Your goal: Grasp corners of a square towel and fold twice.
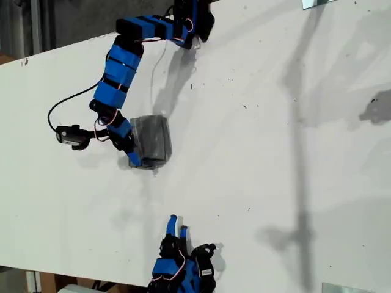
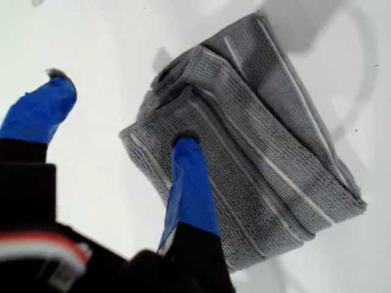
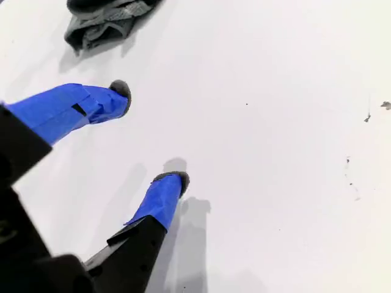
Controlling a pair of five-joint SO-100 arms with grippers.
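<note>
The towel [image 1: 151, 140] lies folded small on the white counter [image 1: 275, 152], left of centre in the exterior view. My first claw [image 2: 119, 116] is released, one fingertip [image 2: 186, 149] on the cloth. My second claw [image 3: 149, 134] is released over bare counter near the exterior view's bottom edge.

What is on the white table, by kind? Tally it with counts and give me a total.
Folded grey striped towel: 1
Robot arms with blue-taped claws: 2, my first claw open at the towel, one finger resting on it, and my second claw open, away from it above the bare table
Total: 3
</note>
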